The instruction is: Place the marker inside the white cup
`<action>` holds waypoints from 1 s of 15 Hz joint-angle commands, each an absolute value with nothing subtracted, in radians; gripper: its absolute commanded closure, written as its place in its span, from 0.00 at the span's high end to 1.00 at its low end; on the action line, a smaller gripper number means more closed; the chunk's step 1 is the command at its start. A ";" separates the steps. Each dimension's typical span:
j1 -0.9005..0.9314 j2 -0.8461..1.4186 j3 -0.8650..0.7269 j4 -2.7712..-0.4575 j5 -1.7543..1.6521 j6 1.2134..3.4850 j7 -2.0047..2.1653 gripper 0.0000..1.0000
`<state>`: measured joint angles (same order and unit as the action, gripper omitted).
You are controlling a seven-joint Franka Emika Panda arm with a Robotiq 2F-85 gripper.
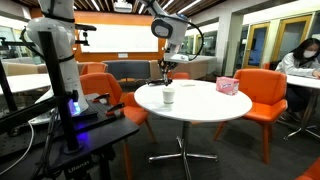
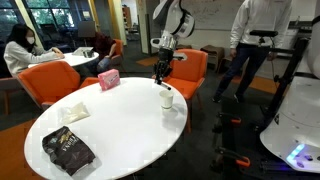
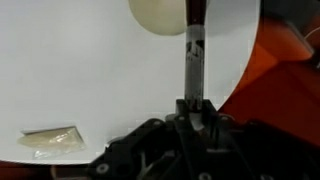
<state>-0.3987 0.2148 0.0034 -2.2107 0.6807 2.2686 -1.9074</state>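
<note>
**Item: marker into white cup, progress entry.**

- **Hand**: one. Its fingers are partly closed on the upper end of the marker, which keeps them slightly apart. It holds nothing else.
- **Marker**: one. It is slim and dark and is held clear of the surface. In the wrist view it runs from the hand toward the white cup, and its far end overlaps the cup's edge.
- **White cup**: one. It stands upright, directly below the hand in both exterior views, and nothing is seen inside it.
- **Surface**: one, round and white.
- **Pink box**: one, well apart from the white cup.
- **Dark bag**: one, farther from the white cup than the box.
- **Pale flat packet**: one, between the bag and the box.

**Status:** The grasp and lift are judged complete, with the marker carried to just above the white cup. Insertion is not yet done. What probably remains is to centre the tip over the cup's mouth, lower it and let go. Whether the tip is already centred over the mouth cannot be told.
</note>
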 commanded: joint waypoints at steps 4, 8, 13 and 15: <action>-0.380 0.309 -0.040 -2.116 0.762 2.176 -2.023 0.05; -0.392 0.367 -0.050 -2.067 0.790 2.162 -2.059 0.05; -0.400 0.405 -0.063 -2.037 0.770 2.157 -2.063 0.05; -0.402 0.410 -0.068 -2.035 0.759 2.151 -2.059 0.05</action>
